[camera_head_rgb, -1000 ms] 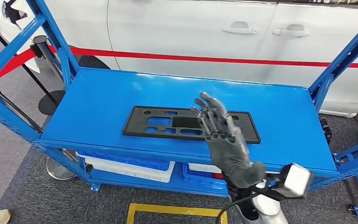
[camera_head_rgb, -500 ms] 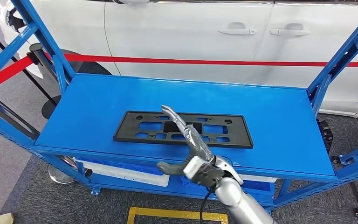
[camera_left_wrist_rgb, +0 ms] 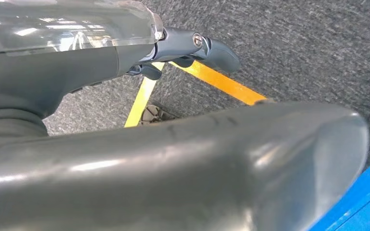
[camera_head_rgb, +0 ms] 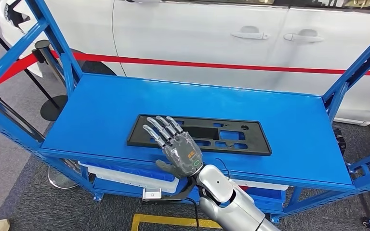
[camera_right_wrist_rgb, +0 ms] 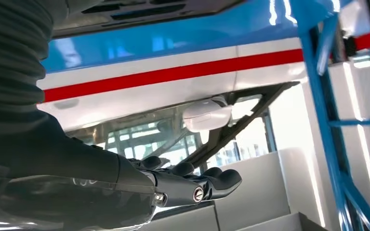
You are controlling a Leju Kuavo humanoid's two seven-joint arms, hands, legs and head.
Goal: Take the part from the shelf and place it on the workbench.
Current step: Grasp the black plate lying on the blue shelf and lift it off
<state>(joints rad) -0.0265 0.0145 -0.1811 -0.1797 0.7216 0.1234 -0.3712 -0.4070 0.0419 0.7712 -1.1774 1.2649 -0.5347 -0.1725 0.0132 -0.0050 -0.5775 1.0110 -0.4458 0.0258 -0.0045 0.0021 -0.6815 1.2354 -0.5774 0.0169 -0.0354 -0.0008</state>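
Left hand (camera_left_wrist_rgb: pixel 183 159): hangs toward carpet; finger state cannot be told. Black part (camera_head_rgb: pixel 200 134) lies flat, mid-shelf (camera_head_rgb: pixel 101 106), untouched by any grip. Right hand (camera_head_rgb: pixel 176 147): fingers spread, holding nothing, held flat over the part's left end; contact unclear. Judgement: early — grasp, lift, transfer to workbench all remain

A blue shelf (camera_head_rgb: pixel 101 103) carries 1 flat black part (camera_head_rgb: pixel 231 139) lying near its front edge.
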